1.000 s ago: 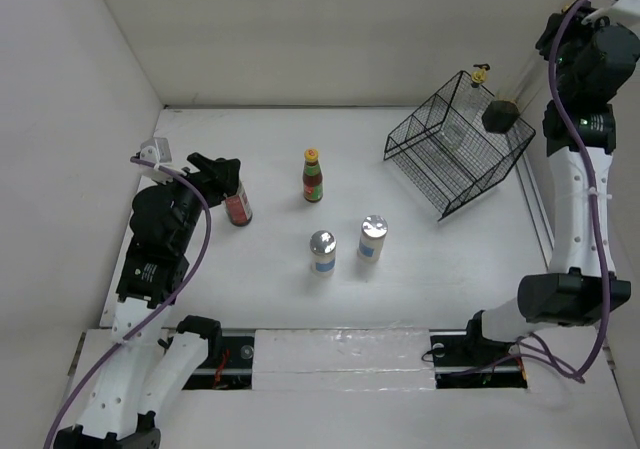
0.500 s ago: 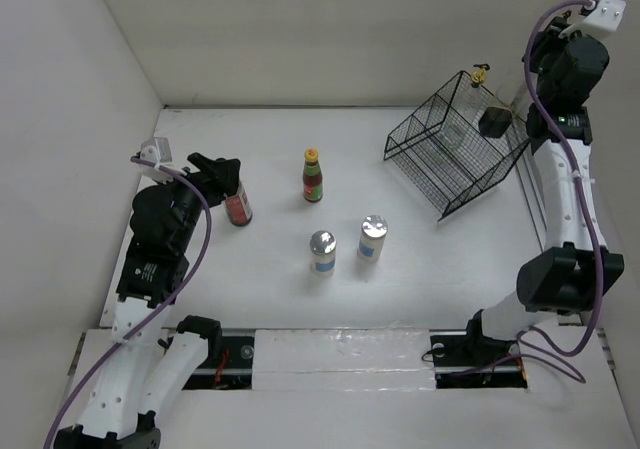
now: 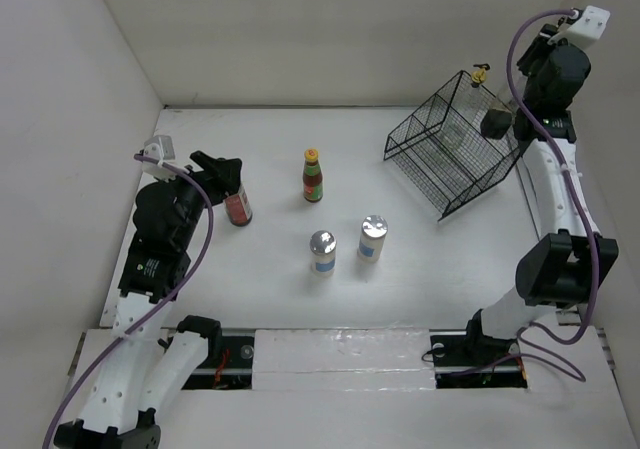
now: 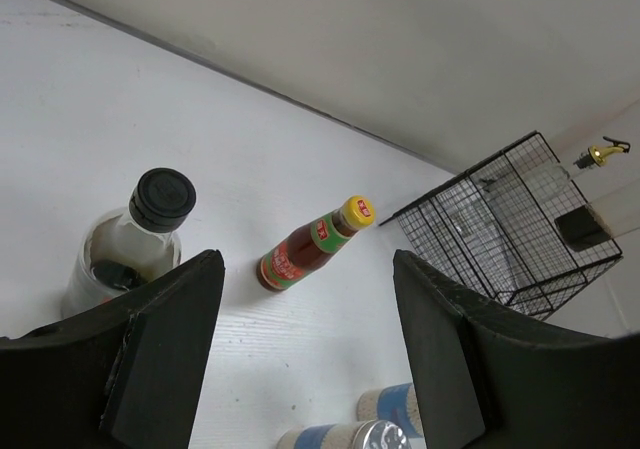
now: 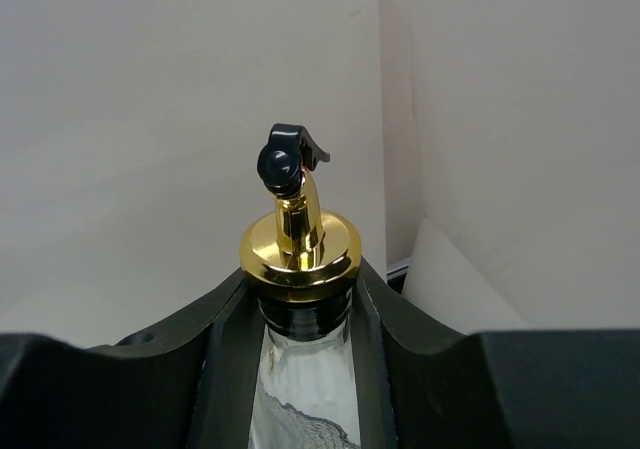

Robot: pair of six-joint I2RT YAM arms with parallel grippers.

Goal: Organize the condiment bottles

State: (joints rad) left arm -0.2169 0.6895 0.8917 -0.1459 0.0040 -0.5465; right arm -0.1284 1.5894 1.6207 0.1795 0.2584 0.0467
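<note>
One cruet [image 5: 303, 259] hangs by its neck alone, pinched between the right fingers [image 5: 225, 344]. It might swing or slip and strike the wire basket [image 3: 415, 134] just beside them. Only the right wrist view shows this grip, and only the top and left wrist views show the basket. Meanwhile the left fingers [image 4: 165, 344] stand spread, with the jar [image 4: 130, 249] just outside them.

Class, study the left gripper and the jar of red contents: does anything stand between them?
Nothing visible does. The left gripper is open right by the jar of red contents, which one finger partly hides in the wrist view.
</note>
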